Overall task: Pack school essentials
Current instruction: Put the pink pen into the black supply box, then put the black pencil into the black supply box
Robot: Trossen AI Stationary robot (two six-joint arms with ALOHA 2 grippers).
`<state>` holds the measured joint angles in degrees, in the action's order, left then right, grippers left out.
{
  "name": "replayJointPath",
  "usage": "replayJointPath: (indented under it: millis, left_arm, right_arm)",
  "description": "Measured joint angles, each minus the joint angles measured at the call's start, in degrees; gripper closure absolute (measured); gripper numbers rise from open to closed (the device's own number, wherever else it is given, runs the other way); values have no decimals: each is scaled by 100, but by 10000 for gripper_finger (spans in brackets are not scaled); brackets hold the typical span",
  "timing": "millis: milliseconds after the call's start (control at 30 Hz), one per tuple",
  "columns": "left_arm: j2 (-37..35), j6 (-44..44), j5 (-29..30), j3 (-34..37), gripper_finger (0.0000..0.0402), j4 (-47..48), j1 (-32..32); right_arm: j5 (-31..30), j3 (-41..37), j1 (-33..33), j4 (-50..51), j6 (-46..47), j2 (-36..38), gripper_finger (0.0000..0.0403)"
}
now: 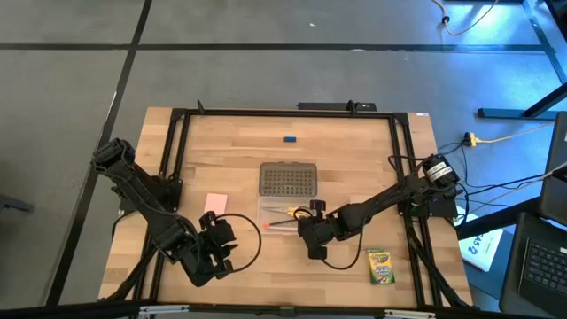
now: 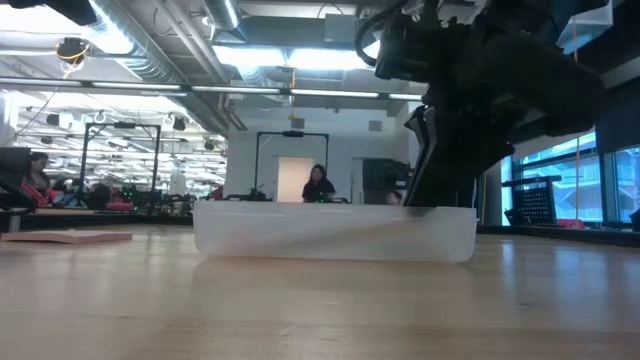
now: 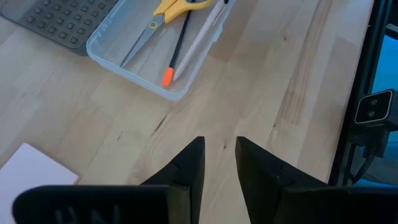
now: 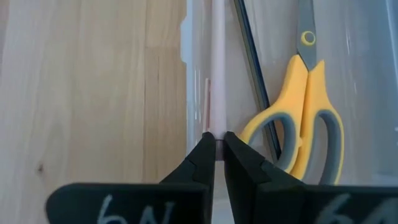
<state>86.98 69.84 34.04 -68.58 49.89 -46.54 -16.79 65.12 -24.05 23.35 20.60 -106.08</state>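
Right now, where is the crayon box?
In the high view the crayon box lies flat on the table's front right part, apart from the clear case, just beyond the right gripper.

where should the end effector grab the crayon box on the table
The green-and-yellow crayon box lies flat on bare wood near the table's front right corner, long axis running front to back, with nothing touching it. Probably best to come straight down and close across its two long sides near the middle, the narrower span. The right end effector is the nearer one, but it is shut on a thin pencil in the clear case.
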Motion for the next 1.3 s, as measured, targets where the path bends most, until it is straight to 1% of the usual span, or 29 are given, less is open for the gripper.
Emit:
replayJointPath:
  millis: [200,533,667,767,867,1067,1200,1300]
  left_arm:
    - [0,0,-1,0,318,0,2]
    - [0,0,-2,0,318,0,1]
    - [0,88,-4,0,318,0,2]
    - [0,494,-11,0,318,53,0]
    - [0,1166,-144,0,318,162,2]
    - [0,2674,-833,0,318,357,-12]
    - [0,3483,-1004,0,318,451,-105]
    - [4,4000,-1249,0,318,463,-244]
  right_arm:
    - [2,0,0,48,-2,0,371]
    - [-5,0,0,60,-11,0,303]
    - [-4,0,15,106,54,29,291]
    - [80,2,22,150,288,164,290]
    - [249,3,22,173,284,310,289]
    - [336,48,17,114,20,625,289]
    - [336,50,20,42,-140,808,289]
    - [341,50,20,51,-164,930,289]
